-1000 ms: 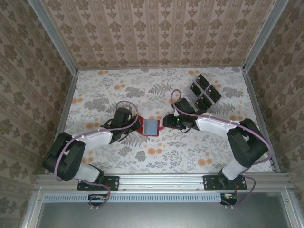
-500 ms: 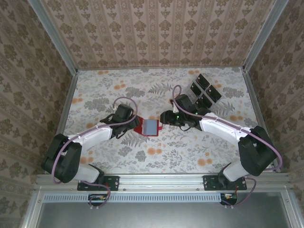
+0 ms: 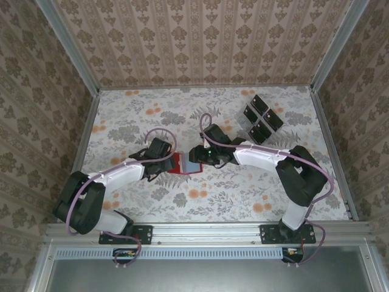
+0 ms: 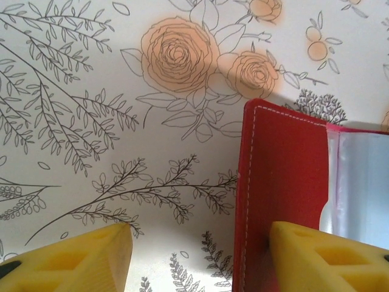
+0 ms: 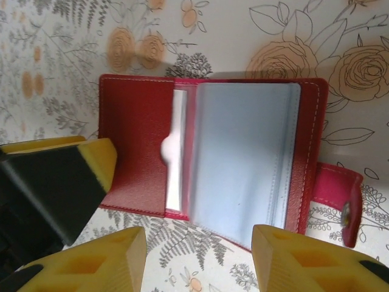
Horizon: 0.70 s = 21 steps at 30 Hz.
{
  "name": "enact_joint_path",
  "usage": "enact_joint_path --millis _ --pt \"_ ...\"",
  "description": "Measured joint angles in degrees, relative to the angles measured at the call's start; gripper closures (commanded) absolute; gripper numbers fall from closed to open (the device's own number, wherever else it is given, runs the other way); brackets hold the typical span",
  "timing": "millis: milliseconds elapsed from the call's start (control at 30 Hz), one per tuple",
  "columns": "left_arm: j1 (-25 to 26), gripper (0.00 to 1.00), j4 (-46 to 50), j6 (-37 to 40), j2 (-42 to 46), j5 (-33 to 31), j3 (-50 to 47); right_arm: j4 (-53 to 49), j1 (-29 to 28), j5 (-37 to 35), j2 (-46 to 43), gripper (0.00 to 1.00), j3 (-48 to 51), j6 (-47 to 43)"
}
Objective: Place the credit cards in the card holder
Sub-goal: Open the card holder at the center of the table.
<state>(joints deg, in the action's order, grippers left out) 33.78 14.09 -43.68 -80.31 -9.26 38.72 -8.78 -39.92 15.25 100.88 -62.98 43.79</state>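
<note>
Several dark credit cards [image 3: 262,117] lie clustered close together near the far right corner of the table [image 3: 121,115], well apart from both arms. No card is inside the card holder or in either pincer.

The card holder [image 3: 185,163] lies open and flat, a little left of the table's middle, between the two arms. In the right wrist view the card holder [image 5: 130,140] shows its red inner flap on one side and a stack of clear, greyish sleeves [image 5: 243,158] on the other. A red strap with a small dark snap [image 5: 340,198] sticks out past the sleeve side and rests on the table.

From the left edge of the table, the left pincer [image 3: 172,163] reaches to the holder's red flap. In its own wrist view the left pincer [image 4: 199,240] has its jaws apart. One yellow finger [image 4: 79,258] stands over bare table and the other finger [image 4: 328,255] sits over the red flap of the card holder [image 4: 279,182]. The stitched edge of the flap runs between the fingers, so it straddles that edge and clamps nothing.

The right pincer [image 3: 196,155] hovers over the sleeve side of the holder. In its own wrist view the right pincer [image 5: 199,240] has its jaws parted and holds nothing. The holder lies just beyond its fingertips. I cannot tell whether it touches the holder.
</note>
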Motion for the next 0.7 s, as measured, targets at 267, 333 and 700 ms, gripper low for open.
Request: enact_joint_path --millis 267,333,700 --pt "-0.02 0.38 0.35 0.85 -2.86 -0.39 0.07 0.0 0.0 -0.26 4.83 0.51 -2.32 -0.11" --pt "-0.07 0.38 0.98 1.31 -4.02 -0.52 0.31 0.04 0.0 -0.52 5.81 0.51 -3.06 -0.31" --pt "-0.11 0.37 4.44 3.91 -7.28 -1.55 5.01 0.02 1.64 -1.75 7.82 0.52 -2.36 -0.52"
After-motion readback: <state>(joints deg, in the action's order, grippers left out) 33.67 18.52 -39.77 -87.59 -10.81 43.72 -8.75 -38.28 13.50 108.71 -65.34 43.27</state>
